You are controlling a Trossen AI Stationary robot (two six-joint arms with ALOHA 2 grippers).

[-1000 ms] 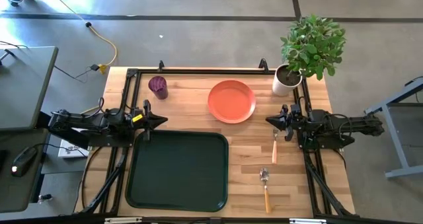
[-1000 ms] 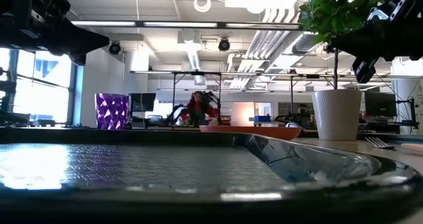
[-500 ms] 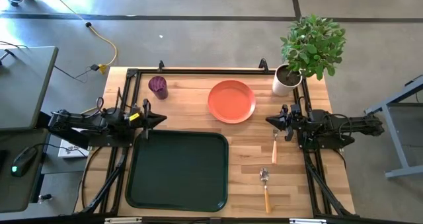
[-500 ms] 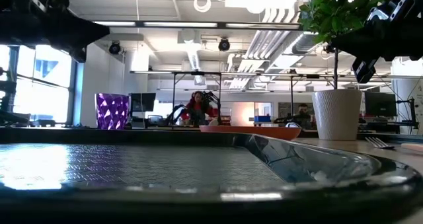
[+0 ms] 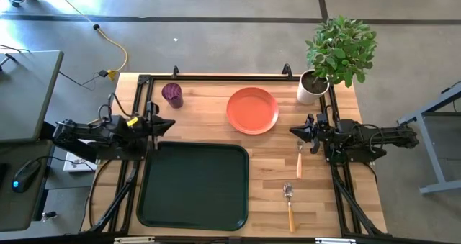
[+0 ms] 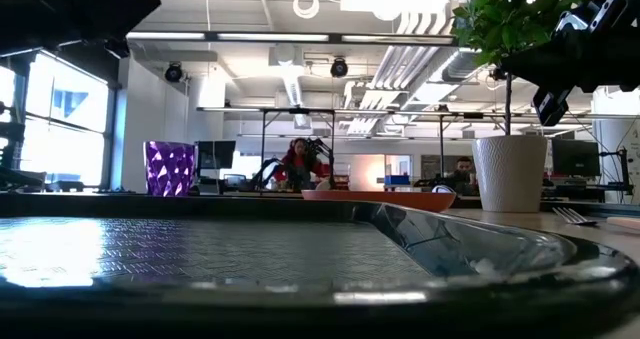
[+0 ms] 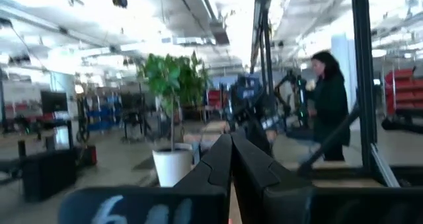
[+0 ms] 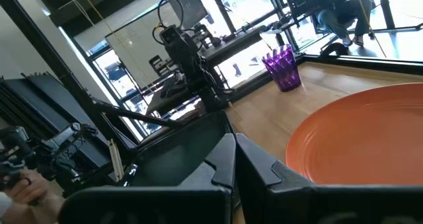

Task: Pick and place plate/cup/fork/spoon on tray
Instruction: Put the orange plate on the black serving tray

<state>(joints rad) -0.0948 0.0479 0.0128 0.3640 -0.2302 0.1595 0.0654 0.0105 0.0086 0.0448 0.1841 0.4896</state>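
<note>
The orange-red plate lies on the wooden table at the far middle. The purple cup stands upright at the far left. The fork and the spoon lie flat on the table's right side, right of the dark tray. My left gripper is shut and empty, above the tray's far left corner. My right gripper is shut and empty, just past the fork's tines and near the plate's right rim. The plate, the cup and the tray also show in the right wrist view.
A white pot with a green plant stands at the table's far right corner, close to my right arm. A black frame rail runs along the table's far edge. In the room beyond the table there is a person.
My left gripper has risen and drawn back a little toward the table's far left, off the tray's corner and nearer the cup.
</note>
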